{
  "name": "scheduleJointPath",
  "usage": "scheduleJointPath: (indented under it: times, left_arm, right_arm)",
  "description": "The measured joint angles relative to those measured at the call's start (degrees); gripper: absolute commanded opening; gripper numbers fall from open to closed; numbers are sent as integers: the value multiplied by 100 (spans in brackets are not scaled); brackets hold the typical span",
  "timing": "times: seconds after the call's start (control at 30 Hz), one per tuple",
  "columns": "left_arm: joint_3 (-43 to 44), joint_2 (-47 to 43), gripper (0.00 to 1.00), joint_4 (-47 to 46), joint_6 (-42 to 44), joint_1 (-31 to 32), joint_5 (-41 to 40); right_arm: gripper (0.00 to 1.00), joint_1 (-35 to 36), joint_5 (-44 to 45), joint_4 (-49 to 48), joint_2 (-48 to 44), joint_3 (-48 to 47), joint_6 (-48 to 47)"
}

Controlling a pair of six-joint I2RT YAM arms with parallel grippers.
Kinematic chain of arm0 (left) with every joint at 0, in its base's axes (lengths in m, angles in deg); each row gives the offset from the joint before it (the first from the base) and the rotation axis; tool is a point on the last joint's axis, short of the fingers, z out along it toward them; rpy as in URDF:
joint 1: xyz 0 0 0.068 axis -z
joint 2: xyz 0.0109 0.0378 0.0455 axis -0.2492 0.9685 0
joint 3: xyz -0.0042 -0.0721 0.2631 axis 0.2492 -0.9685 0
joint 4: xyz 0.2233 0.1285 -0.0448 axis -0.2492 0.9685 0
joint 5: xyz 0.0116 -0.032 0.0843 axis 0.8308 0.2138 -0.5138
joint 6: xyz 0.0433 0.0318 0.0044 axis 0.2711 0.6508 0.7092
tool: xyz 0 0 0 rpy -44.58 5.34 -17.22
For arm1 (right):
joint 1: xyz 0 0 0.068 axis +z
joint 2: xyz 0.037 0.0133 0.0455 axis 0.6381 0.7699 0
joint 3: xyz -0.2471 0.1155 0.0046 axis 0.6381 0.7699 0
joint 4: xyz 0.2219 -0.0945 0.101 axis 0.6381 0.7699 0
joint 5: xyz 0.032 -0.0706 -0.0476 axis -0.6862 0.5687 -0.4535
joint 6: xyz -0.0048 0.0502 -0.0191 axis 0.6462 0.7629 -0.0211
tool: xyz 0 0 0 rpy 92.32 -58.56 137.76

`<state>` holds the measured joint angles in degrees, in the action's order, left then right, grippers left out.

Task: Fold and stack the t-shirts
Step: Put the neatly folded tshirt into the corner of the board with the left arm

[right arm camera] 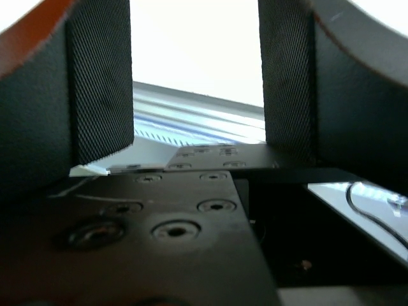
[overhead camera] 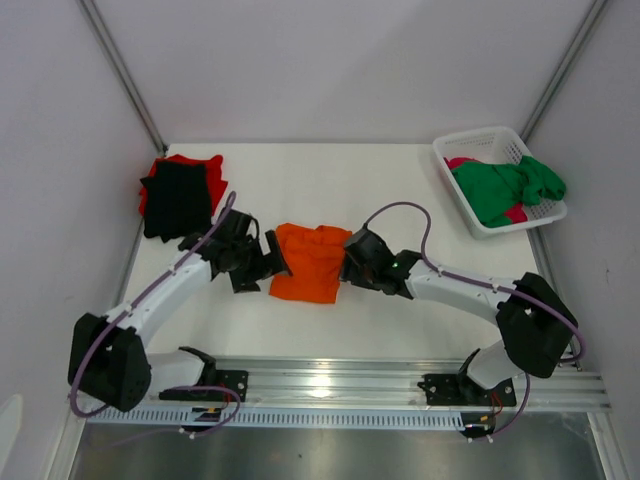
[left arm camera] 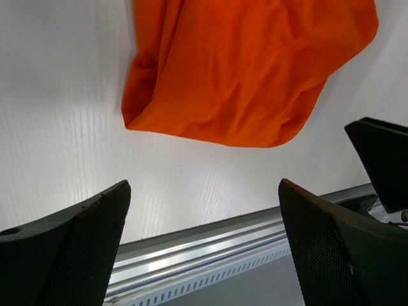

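- Locate the orange t-shirt (overhead camera: 310, 264) at mid-table, slightly toward the near edge, gathered into a rumpled block rather than a clean rectangle.
- Note the left gripper (left arm camera: 204, 188) on the cloth's left side: jaws spread wide, nothing between them, a strip of bare table ahead of the nearest orange fold.
- Note the right gripper (right arm camera: 196, 76) on the cloth's right side: pads parted, gap empty. From overhead it looks to be touching the right border, but contact cannot be confirmed.
- Read the long axis as running from near edge to far edge, only marginally longer than the width. Expect each gripper to face one long side, directly opposite the other.
- Treat neither arm as clearly nearer.
- Find the likely stacking place at the far-left corner: black t-shirt (overhead camera: 178, 198) folded on top of red t-shirt (overhead camera: 195, 161), well apart from the orange one.
- Find the basket (overhead camera: 490, 143) at the far-right corner, holding the green t-shirt (overhead camera: 505, 185) and pink t-shirt (overhead camera: 460, 163), both unfolded.
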<state>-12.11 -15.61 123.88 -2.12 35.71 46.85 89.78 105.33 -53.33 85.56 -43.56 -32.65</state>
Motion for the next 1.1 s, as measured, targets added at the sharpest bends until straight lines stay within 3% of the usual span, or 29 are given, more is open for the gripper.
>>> scheduleJointPath:
  times: [0.5, 1.1]
  left_arm:
    - [1419, 2098, 100, -367, 337, -2, 267]
    - [1589, 2159, 99, 258, 400, -4, -647]
  right_arm:
    - [61, 0, 374, 293, -560, 358, 50]
    - [60, 0, 634, 682, -715, 417, 214]
